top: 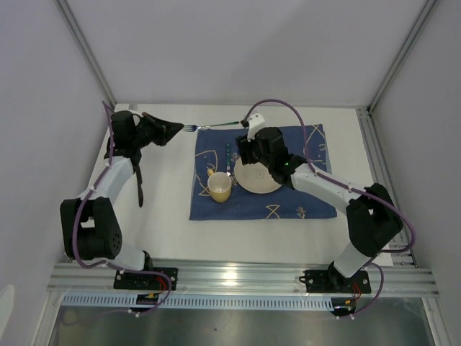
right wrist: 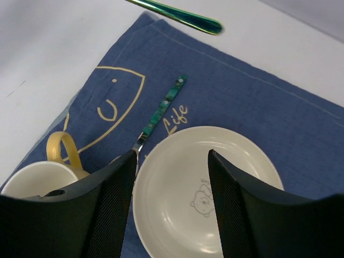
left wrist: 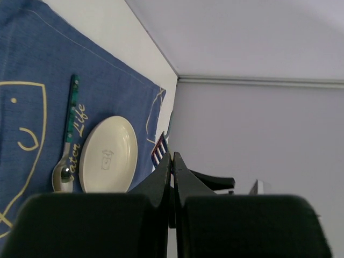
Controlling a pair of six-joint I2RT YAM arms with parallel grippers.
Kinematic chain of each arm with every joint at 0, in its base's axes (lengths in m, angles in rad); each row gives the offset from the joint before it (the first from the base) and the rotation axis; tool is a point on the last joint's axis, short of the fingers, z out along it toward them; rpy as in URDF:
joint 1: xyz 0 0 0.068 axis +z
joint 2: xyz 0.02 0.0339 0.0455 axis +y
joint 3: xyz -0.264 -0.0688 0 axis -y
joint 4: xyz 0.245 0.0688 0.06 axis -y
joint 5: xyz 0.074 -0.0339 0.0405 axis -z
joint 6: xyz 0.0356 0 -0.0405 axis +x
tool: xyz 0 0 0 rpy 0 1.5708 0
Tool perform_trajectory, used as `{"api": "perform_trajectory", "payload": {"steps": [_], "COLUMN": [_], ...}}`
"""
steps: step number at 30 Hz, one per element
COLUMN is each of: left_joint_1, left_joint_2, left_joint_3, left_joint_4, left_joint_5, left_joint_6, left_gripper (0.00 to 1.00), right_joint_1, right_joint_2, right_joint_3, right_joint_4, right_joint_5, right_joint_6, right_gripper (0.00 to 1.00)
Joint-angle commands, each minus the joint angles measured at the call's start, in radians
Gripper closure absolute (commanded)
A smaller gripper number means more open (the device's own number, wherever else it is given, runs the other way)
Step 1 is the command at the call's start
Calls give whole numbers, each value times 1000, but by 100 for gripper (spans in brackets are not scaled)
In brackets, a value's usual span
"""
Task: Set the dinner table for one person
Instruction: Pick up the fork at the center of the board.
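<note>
- Dinner table [top: 166, 216]: beneath both claws.
- Cloth [right wrist: 279, 123], plate [right wrist: 177, 215], spoon [right wrist: 161, 110], cup [right wrist: 32, 183]: laid, directly under the right gripper [right wrist: 172, 161], whose jaws stand apart and empty.
- Fork [top: 216, 126]: not yet laid. Its tine end looks pinched in the closed left gripper [left wrist: 171, 158].
- Outstanding, likely: the fork alone.

Glossy ceramic plate [right wrist: 177, 193], matt woven cloth [right wrist: 279, 123]

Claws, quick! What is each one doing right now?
Left claw: closed, pinching the fork.
Right claw: open, holding nothing, over the plate.
</note>
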Motion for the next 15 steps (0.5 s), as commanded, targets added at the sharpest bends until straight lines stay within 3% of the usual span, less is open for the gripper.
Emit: {"api": "perform_trajectory", "payload": {"steps": [1, 6, 10, 15], "left_joint_1": [-47, -88, -99, -108], "left_joint_2": [-60, -69, -72, -66], "left_joint_3": [-12, -20, -28, -35], "left_joint_4": [67, 66, 61, 55], "left_joint_5": [-8, -22, -33, -47], "left_joint_6": [-33, -36, -30, -15], "left_gripper": [100, 100, 100, 100], "right_joint_1": [3, 0, -12, -15], "right_joint_2": [66, 172, 201, 224], "right_joint_3": [93, 222, 260, 294], "right_joint_4": [93, 68, 94, 114], "right_joint_5": [-77, -75, -84, -107], "right_joint_6": [83, 90, 87, 81], "right_gripper": [40, 37, 25, 19]}}
